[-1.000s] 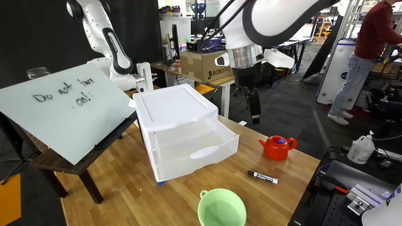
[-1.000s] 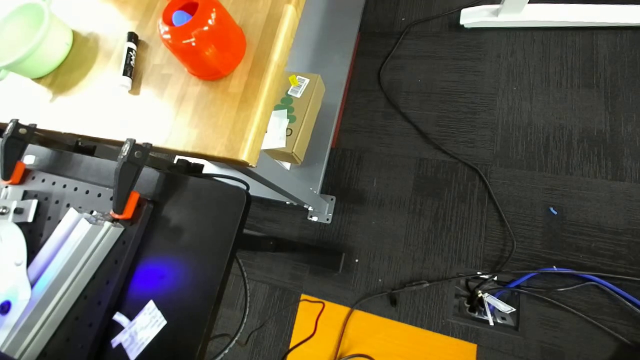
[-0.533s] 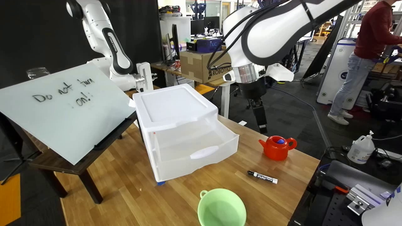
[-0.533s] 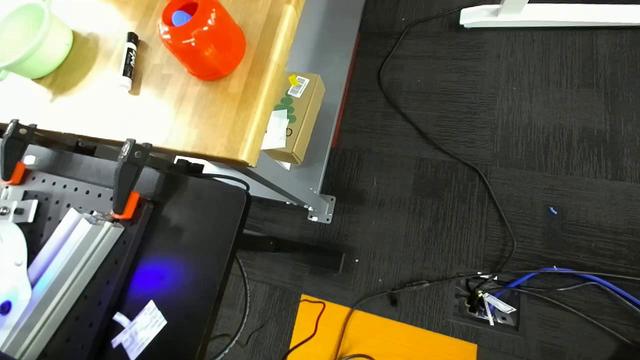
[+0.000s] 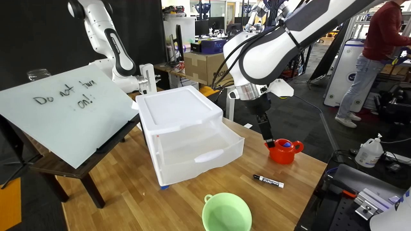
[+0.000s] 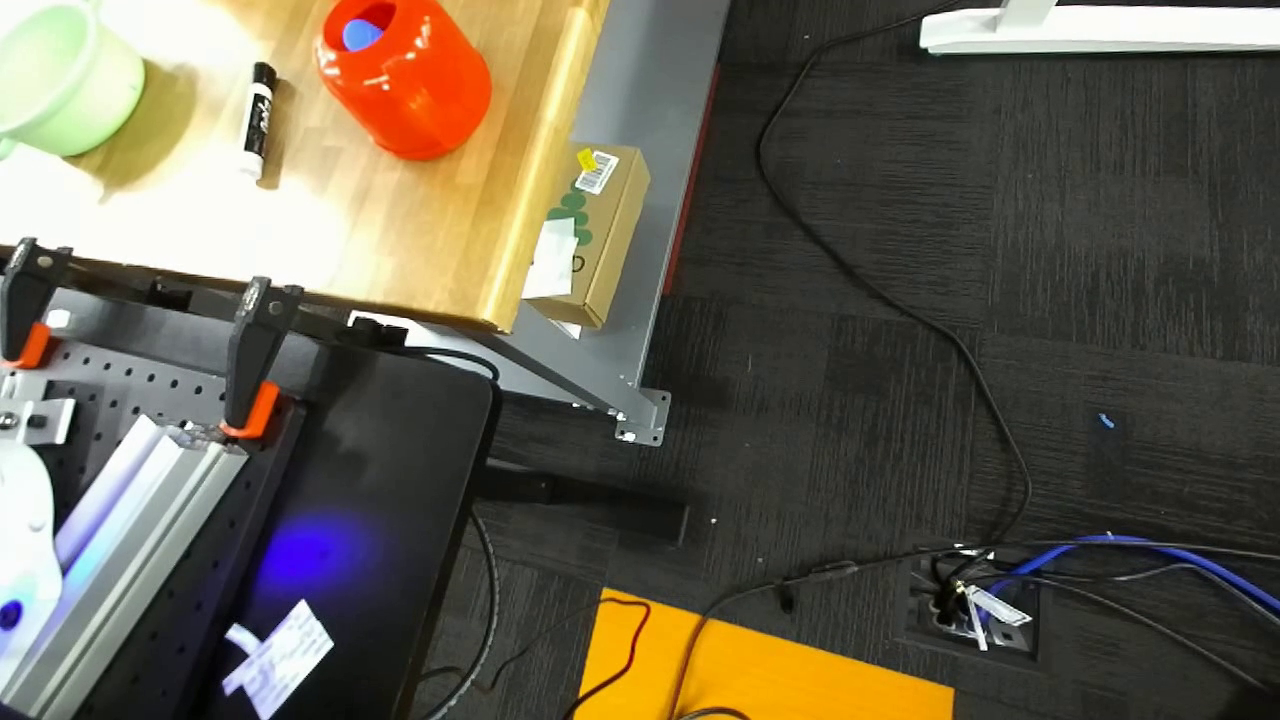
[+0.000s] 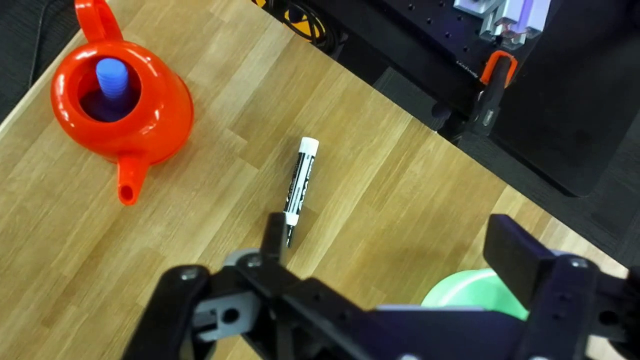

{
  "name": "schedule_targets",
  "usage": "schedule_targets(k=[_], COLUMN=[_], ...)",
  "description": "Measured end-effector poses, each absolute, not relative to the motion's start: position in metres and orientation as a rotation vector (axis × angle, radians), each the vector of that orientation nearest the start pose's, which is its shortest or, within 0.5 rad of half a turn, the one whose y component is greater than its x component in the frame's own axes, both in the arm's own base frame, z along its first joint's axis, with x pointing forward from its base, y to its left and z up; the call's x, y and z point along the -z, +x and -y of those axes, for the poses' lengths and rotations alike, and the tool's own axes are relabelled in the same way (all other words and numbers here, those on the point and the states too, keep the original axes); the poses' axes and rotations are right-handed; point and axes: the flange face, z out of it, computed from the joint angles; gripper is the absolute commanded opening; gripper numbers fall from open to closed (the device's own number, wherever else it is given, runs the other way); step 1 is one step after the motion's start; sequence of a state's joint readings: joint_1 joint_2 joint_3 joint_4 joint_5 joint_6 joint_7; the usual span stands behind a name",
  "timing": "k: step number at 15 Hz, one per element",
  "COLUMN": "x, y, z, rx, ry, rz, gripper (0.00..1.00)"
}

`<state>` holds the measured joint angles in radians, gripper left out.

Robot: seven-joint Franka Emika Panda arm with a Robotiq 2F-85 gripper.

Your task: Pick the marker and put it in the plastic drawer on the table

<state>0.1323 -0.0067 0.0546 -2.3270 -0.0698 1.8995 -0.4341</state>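
Currently my end effector [image 7: 395, 245] is released: in the wrist view its two fingers [image 7: 274, 237] stand well apart, with wood grain and part of the green bowl [image 7: 475, 290] showing between them. I hang over the surface [image 7: 360, 150], tilted slightly from straight down, though how high I cannot tell.

The marker [image 7: 299, 182] lies flat on the surface, a black-and-white stick with lettering. In the wrist view its black end shows just beside one of my fingers, and its white end points away. In both exterior views it rests between the bowl and the red teapot [image 5: 282, 157], touching neither.

In an exterior view my fingertips partly cover the teapot's spout; from the wrist I see the teapot off to one side, clear of both fingers, with a blue object [image 7: 112, 77] inside it.

The plastic drawer [image 5: 196, 170] stands on the same surface, its tray pulled out, and the marker lies outside it, apart from the tray. Just beside the drawer, a slanted whiteboard [image 5: 57, 115] rests on a dark wooden stand [image 5: 61, 166] and reads "Do not turn on!" Behind the whiteboard, another robot arm [image 5: 117, 48] stands before a black backdrop [image 5: 32, 38]. Farther back, a person [image 5: 383, 32] in a dark red top stands at the edge of the view.
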Motion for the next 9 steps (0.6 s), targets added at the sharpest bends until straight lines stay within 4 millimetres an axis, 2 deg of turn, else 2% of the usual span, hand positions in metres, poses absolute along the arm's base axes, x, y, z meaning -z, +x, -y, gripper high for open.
schedule_targets(k=[9], x=[-0.3182], y=[0.4501], z=[-0.0807], rx=[-0.652], ry=[-2.917], rz=[0.997], gripper=[1.0])
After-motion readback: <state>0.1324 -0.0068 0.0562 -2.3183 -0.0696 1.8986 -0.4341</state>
